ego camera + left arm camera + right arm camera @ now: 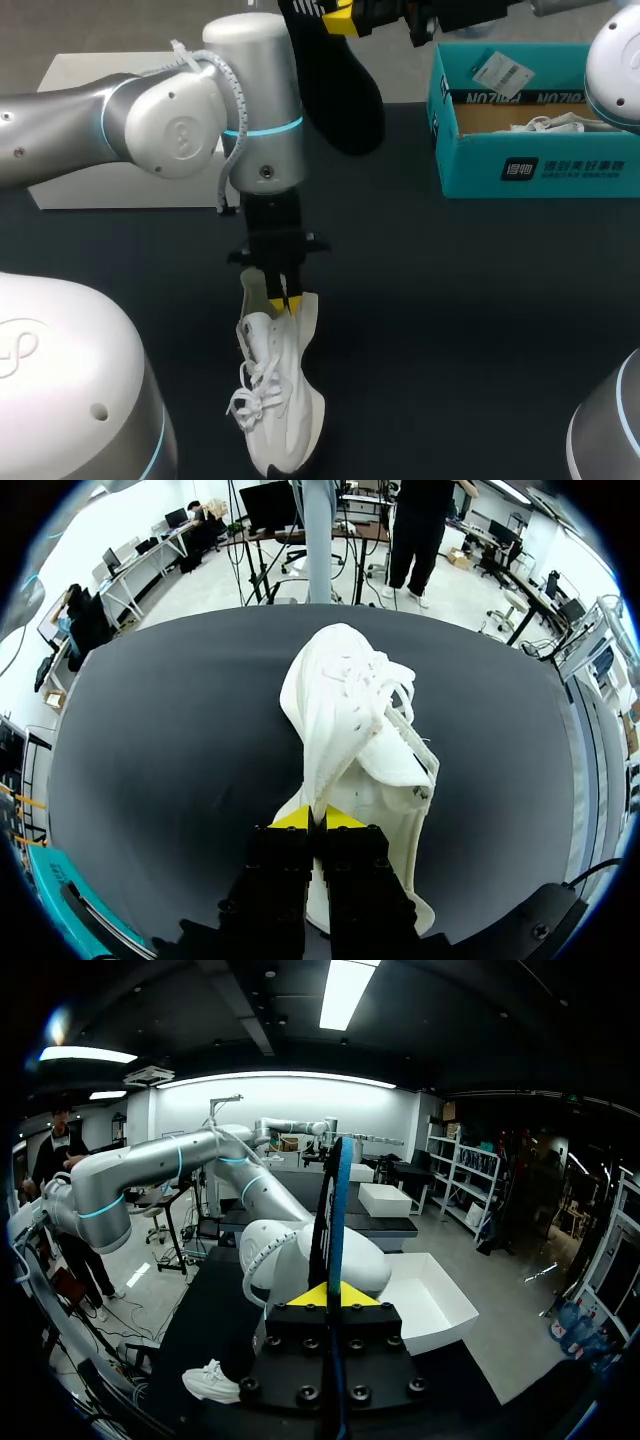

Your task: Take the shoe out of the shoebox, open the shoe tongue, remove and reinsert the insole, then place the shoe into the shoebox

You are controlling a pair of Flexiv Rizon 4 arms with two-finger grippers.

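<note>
A white laced shoe [280,395] is held over the black table near its front edge, toe toward me. My left gripper [281,298] is shut on the rim of the shoe's heel opening; in the left wrist view the gripper [318,822] pinches that rim, with the shoe [345,705] stretching ahead of it. High at the back, my right gripper [345,15] is shut on a black insole [348,95] that hangs down from it. The right wrist view shows the insole [335,1200] edge-on between the right gripper's [328,1295] fingers, and the shoe [212,1382] far below.
A teal shoebox [530,170] stands open at the back right with a second white shoe [548,124] inside. A white lid [75,125] lies at the back left, behind my left arm [180,115].
</note>
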